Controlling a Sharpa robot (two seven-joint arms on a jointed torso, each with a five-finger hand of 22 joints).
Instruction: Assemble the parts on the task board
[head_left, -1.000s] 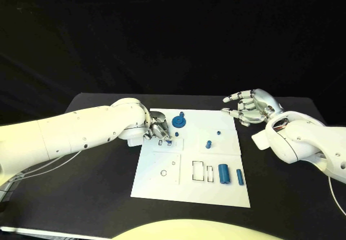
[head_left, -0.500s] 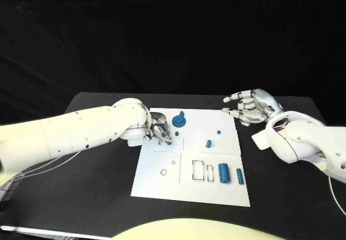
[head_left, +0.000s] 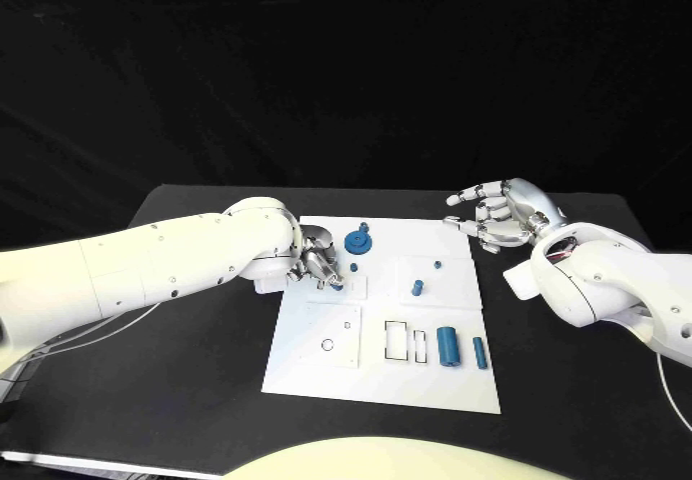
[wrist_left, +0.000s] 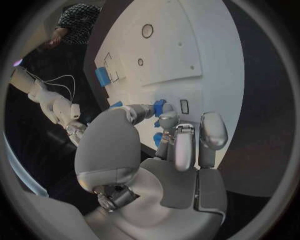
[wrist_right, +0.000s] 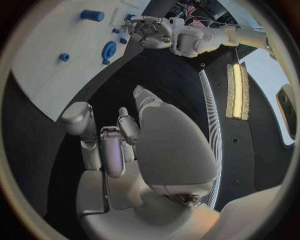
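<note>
The white task board (head_left: 378, 380) lies mid-table. My left hand (head_left: 316, 260) hovers low over its far left part and pinches a small blue part (head_left: 336, 284) in its fingertips; the same blue part (wrist_left: 159, 106) shows between the fingertips against the board (wrist_left: 206, 50) in the left wrist view. A blue round disc (head_left: 358, 241) stands just right of that hand. Two small blue pegs (head_left: 417, 289) stand mid-board, and two blue cylinders (head_left: 449, 346) lie near the right edge. My right hand (head_left: 499, 215) hangs off the board's far right corner, fingers loosely bent and apart, holding nothing.
Rectangular outlined slots (head_left: 398, 340) and a small round hole (head_left: 327, 346) mark the board's near half. Bare black table (head_left: 188, 370) stretches to both sides. In the right wrist view the board (wrist_right: 44, 55) carries a blue cylinder (wrist_right: 92, 15) and the disc (wrist_right: 109, 50).
My left hand has shifted very slightly over the board's far left part, still pinching the small blue part. The right hand has stayed where it was.
</note>
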